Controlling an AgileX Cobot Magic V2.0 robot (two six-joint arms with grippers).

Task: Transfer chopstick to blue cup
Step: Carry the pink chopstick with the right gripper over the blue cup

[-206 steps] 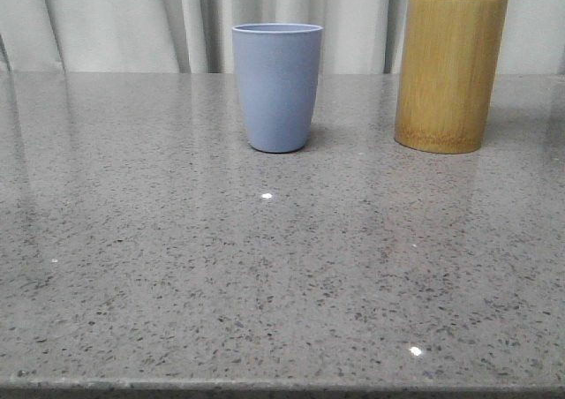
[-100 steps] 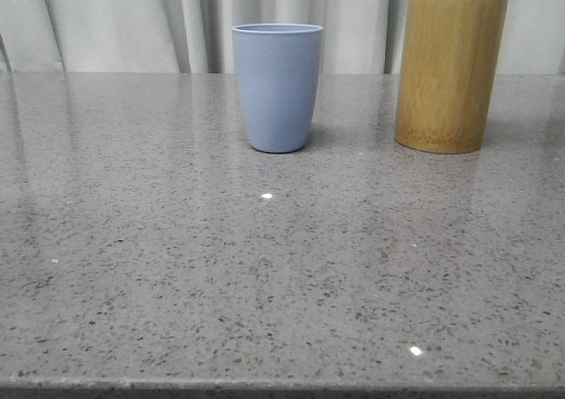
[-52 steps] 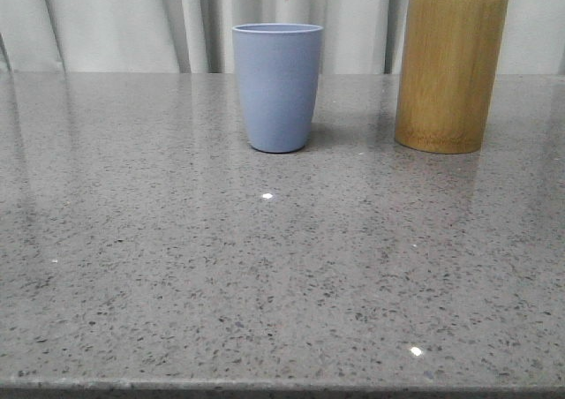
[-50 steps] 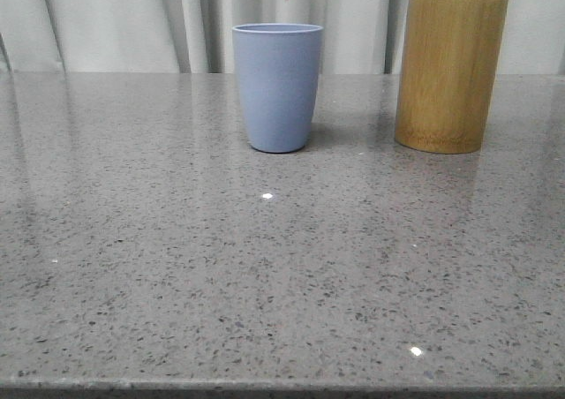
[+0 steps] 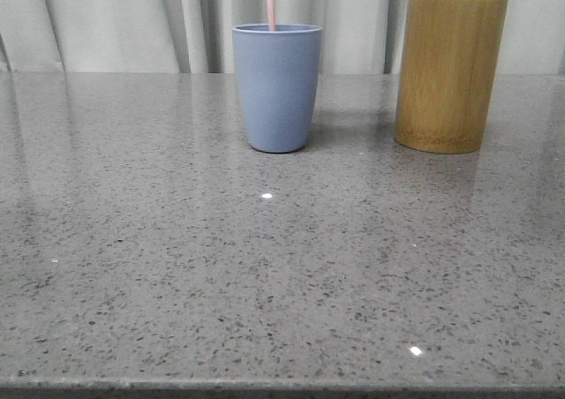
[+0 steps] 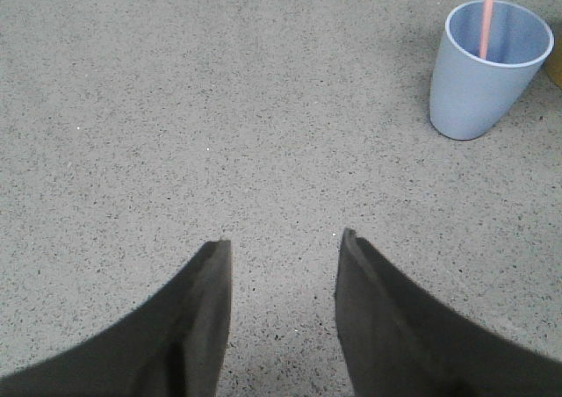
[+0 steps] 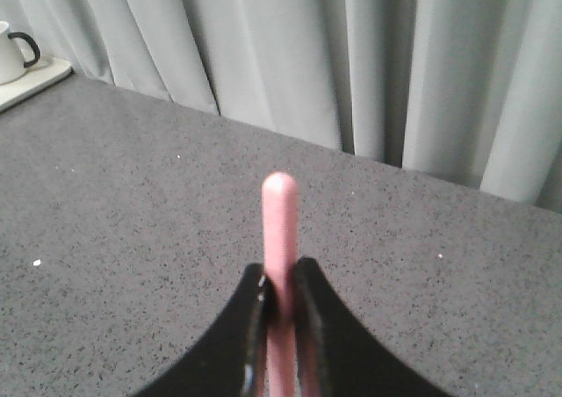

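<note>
Right wrist view shows the right claw (image 7: 281, 305) clamped on the chopstick (image 7: 280, 230), whose upright long axis already dips inside the blue cup (image 5: 277, 86) directly below that claw, while the left claw (image 6: 283, 243) hangs parted, well off.

A tall yellow-brown bamboo cylinder (image 5: 450, 72) is set upright on a speckled grey stone table (image 5: 265, 275); pale pleated curtains (image 5: 124, 19) are hung behind; a white mug (image 7: 12, 50) is seen at the table's far edge.

chopstick (image 6: 486, 15) inside blue cup (image 6: 485, 70)
</note>
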